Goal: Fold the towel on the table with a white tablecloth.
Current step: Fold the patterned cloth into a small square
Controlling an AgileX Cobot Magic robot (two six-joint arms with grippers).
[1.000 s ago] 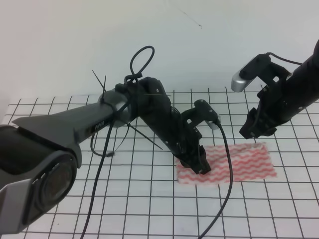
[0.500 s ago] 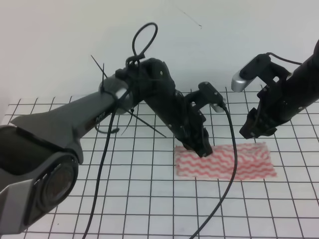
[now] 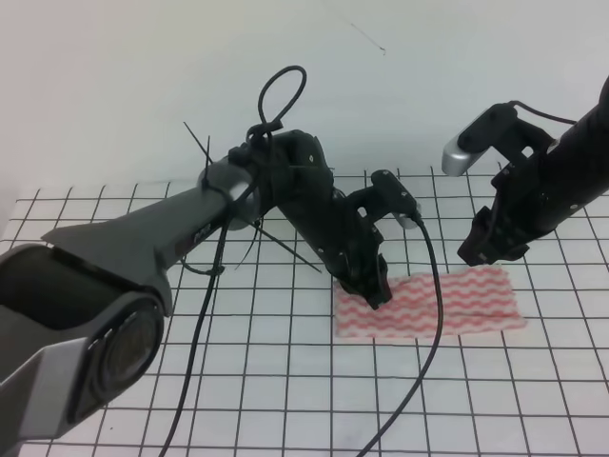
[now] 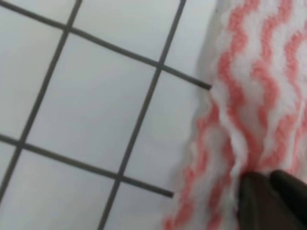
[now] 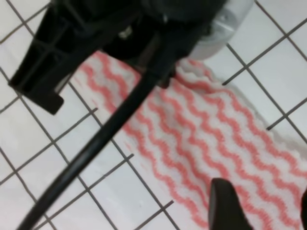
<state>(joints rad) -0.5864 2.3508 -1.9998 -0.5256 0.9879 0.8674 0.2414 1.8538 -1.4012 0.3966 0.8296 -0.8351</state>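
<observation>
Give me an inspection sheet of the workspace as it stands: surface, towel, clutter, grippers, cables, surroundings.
Surface: table with a white tablecloth, black grid lines, flat.
Job's things: towel lies on the cloth, pink-red wavy stripes; its left edge is puckered in the left wrist view.
Clutter: nothing seen.
Grippers: left gripper down on the towel's left end, dark fingers pressed together into the bunched cloth. Right gripper hangs above the towel's far right edge; right wrist view shows its fingers spread apart, holding nothing.
Cables: black cable drapes across the towel; cable loop above the left arm.
Surroundings: plain white wall.
</observation>
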